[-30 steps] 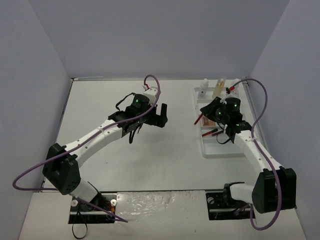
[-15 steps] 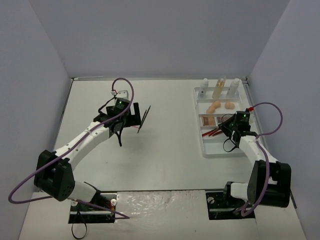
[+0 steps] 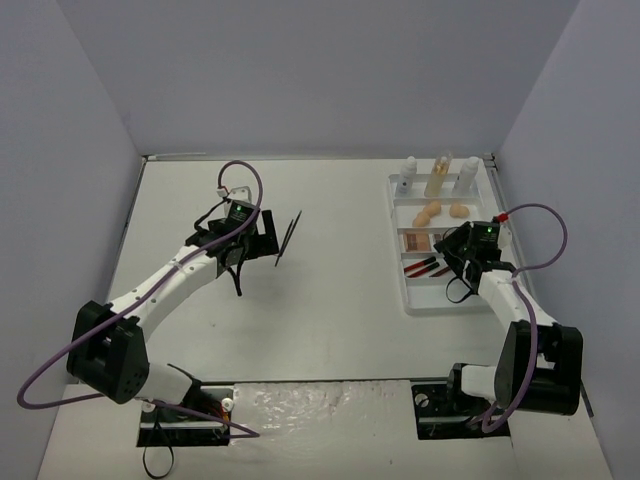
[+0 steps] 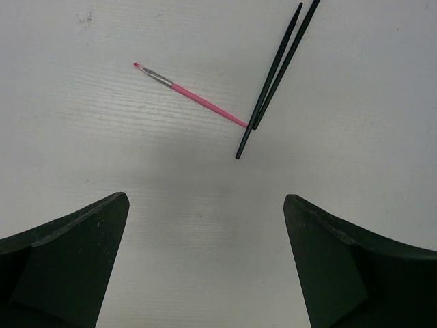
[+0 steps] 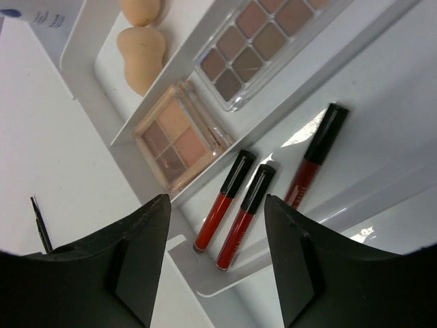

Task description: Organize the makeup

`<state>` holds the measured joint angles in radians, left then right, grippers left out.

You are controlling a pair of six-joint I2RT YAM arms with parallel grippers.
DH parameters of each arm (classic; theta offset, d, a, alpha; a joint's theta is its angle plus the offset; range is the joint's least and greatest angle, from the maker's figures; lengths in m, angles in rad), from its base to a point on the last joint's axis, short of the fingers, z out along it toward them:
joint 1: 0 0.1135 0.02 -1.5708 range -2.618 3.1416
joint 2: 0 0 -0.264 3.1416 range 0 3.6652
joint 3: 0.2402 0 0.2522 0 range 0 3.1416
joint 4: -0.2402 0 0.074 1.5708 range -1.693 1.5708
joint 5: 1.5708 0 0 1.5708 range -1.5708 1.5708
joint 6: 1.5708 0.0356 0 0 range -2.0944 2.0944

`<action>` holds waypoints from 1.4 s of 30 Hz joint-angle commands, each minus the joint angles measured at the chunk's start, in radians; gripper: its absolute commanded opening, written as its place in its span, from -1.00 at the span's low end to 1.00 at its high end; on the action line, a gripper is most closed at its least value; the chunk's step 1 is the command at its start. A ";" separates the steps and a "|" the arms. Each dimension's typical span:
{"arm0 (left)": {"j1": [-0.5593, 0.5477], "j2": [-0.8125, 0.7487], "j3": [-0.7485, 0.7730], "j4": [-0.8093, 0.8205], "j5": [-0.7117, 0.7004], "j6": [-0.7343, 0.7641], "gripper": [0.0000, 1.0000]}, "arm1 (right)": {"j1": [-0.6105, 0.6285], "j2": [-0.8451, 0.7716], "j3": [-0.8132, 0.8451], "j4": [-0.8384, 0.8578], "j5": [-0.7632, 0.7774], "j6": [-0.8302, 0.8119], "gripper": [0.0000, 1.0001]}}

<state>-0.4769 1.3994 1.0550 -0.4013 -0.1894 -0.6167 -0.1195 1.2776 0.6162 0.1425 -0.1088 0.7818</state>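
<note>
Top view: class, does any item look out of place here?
Two black brushes and a pink brush lie loose on the table, well apart from the tray holding the other makeup.

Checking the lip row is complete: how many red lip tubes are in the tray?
3. One lip tube and another lie side by side; the third lies apart, in the same tray compartment. More may be hidden near the camera.

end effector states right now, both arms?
Left end effector: open, empty, above the brushes.
Right end effector: open, holding nothing, over the lip tubes.
</note>
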 commanded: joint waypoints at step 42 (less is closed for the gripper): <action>0.141 0.583 0.420 -0.197 -0.038 -0.464 -0.19 | 0.269 -0.221 0.161 -0.060 -0.052 -0.389 1.00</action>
<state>-0.3566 1.9925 1.4263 -0.5758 -0.2267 -1.0550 0.1377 1.0921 0.7680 0.0402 -0.1725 0.4183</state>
